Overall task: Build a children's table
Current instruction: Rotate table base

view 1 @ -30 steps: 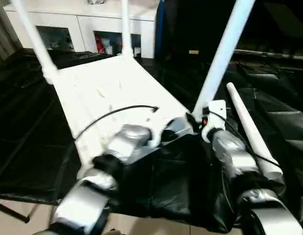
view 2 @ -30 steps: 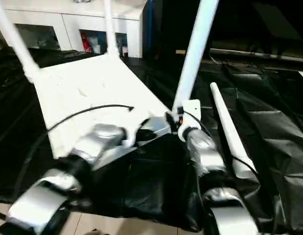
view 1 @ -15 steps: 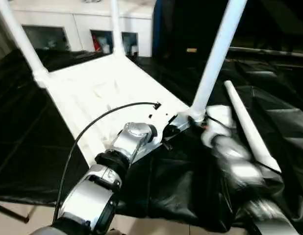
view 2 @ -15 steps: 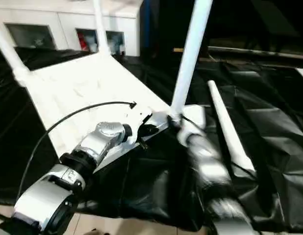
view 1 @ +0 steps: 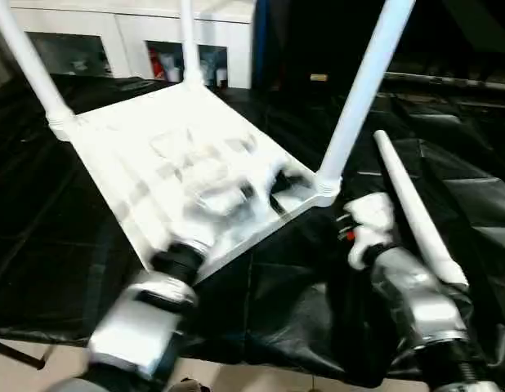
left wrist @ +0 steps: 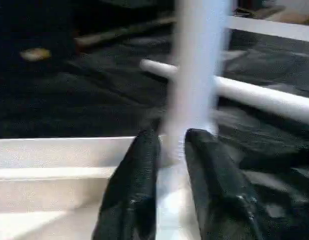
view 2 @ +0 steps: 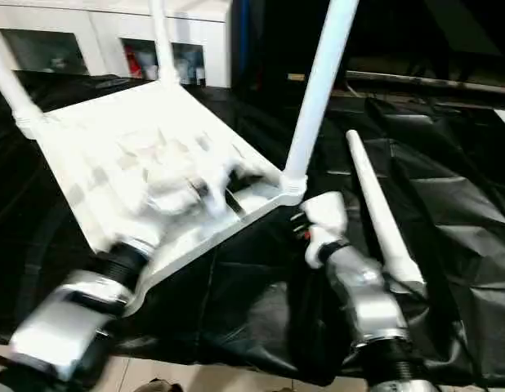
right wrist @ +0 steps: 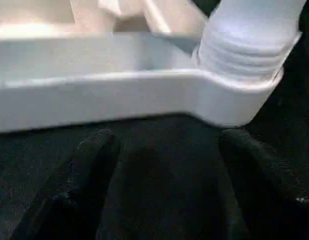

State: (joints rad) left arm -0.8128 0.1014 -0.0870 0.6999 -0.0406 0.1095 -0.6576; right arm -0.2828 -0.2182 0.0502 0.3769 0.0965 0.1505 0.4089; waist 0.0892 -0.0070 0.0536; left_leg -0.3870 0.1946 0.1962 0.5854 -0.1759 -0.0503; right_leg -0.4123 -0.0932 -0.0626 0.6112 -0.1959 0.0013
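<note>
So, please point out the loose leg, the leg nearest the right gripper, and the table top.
Loose leg (view 1: 416, 219), left eye view, mid shaft.
Standing leg (view 1: 357, 102), left eye view, mid shaft.
Table top (view 2: 81, 155), right eye view, ribbed underside.

Open black sheet (view 1: 261, 294) beside loose leg (view 1: 416, 216); upright fitted leg (view 1: 359, 98) ahead.

My head cameras look down over both forearms; each wrist camera sits close, sharing the near corner leg (view 1: 360, 96) socket.

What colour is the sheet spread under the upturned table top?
Black and glossy, with creases; the sheet shows best in the right eye view, under the white table top.
</note>
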